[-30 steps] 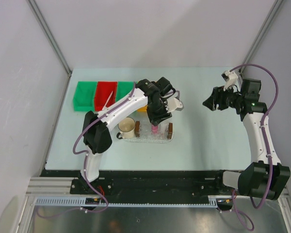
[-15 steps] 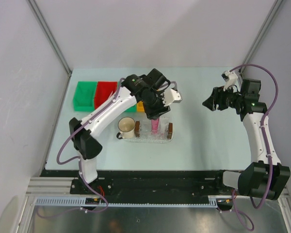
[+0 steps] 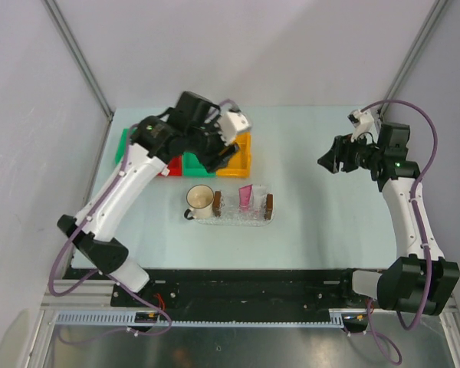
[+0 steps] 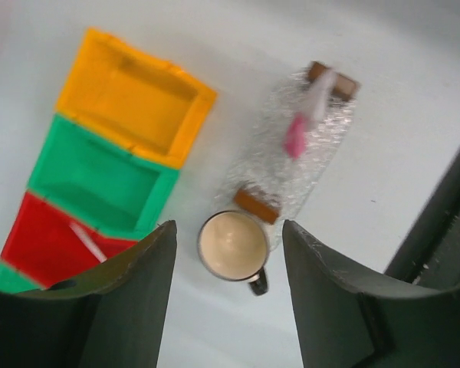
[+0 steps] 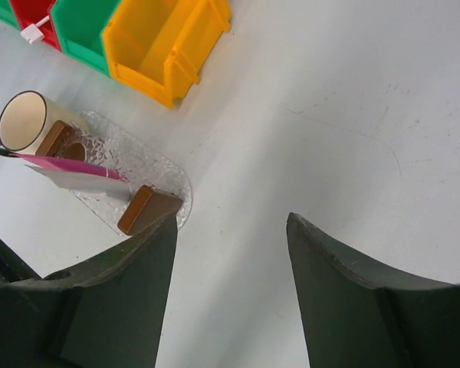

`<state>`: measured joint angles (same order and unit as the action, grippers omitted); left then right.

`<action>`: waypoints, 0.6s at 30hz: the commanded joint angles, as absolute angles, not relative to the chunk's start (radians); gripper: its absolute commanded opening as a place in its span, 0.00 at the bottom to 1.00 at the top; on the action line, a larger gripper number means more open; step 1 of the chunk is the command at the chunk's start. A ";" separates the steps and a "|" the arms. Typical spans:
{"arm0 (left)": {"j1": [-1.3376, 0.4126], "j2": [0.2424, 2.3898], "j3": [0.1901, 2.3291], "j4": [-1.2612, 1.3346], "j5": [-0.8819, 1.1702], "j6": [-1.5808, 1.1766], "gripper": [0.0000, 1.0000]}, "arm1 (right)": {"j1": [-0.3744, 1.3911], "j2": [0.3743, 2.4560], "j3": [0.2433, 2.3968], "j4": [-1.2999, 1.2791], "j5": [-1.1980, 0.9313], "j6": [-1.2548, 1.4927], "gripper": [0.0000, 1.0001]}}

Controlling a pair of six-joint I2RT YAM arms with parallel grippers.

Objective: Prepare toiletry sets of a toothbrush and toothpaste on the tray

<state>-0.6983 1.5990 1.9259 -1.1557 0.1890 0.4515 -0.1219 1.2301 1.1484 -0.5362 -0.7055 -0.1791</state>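
Pale blue-green table (image 3: 322, 222) boxed in by plain grey walls. Along its far left, four bins side against side: from the right an orange bin (image 4: 130, 100), a green bin (image 4: 100, 180), a red bin (image 4: 31, 245), then a second green bin (image 4: 4, 276) at the left end. Nearer, about mid-table, a clear bumpy oval mat (image 5: 176, 184) with the tray (image 3: 269, 204) on top, one dark brown block at each short end. Between those blocks, in the tray, the pink toothpaste (image 3: 246, 197) — upright or leaning, hard to tell. Just left of the tray, close against the left block, a cream mug (image 3: 200, 201) with a dark rim and handle, mouth up. Toothbrush (image 4: 87, 241) elsewhere: slim and white, leaning aslant in the red bin, its near end up on the near rim, well apart from the toothpaste.

Left arm (image 3: 119, 192) and right arm (image 3: 408, 211) white with dark joints, bases at the near edge. Left gripper (image 4: 228, 226) high above the bins' near side, looking down onto mug, tray and bins; fingers spread fairly wide, nothing between them, touching nothing. Right gripper (image 5: 231, 218) out over the far right of the table, well apart from tray and bins, aimed left toward them; fingers spread about as wide — empty too.
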 commanded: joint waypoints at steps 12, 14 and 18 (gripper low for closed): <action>-0.184 1.620 1.764 -0.956 0.213 0.391 0.58 | 0.054 1.209 1.152 -0.449 -0.528 -0.186 0.64; -0.149 1.652 1.746 -0.924 0.187 0.396 0.58 | 0.054 1.210 1.150 -0.459 -0.528 -0.190 0.63; -0.106 1.721 1.727 -0.885 0.163 0.408 0.58 | 0.054 1.215 1.150 -0.471 -0.529 -0.193 0.63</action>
